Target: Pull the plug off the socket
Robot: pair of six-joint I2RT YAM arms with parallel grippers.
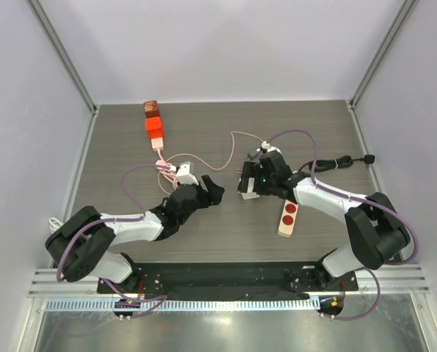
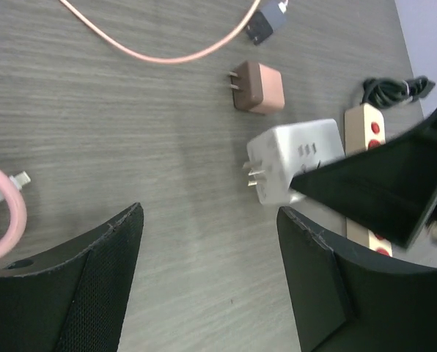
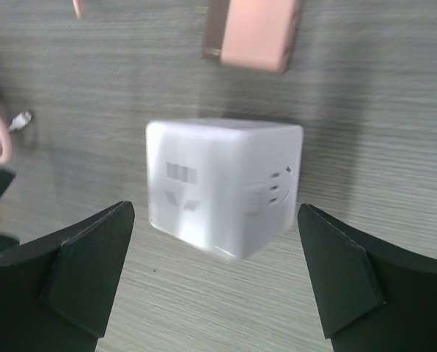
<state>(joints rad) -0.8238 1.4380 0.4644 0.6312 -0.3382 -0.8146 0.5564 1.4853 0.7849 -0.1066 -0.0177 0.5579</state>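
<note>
Near the far edge of the worktop [image 1: 116, 147], left of its middle, a stack of red blocks [image 1: 153, 125] stands with a pink cable [image 1: 162, 158] trailing from it toward the near edge. Just right of that cable, about midway between the far and near edges, the left gripper [image 1: 207, 189] hangs over bare wood grain; its fingers [image 2: 94, 293] are spread well apart, with nothing between them and nothing touched.

Right of it, close to the worktop's centre, the right gripper [image 3: 215, 213] is spread as wide. Its black fingers flank the white socket cube [image 3: 222, 187] with a clear gap on each side, so the cube is not gripped. The cube lies on the worktop, its metal prongs pointing toward the left gripper. The pink-brown plug [image 2: 261, 88] lies flat just beyond the cube, toward the far edge, apart from it and already out of it.

Further right, toward the near edge, a beige power strip [image 1: 288, 218] with red sockets rests partly under the right arm, and a black cable [image 1: 343, 163] curls near the right edge
</note>
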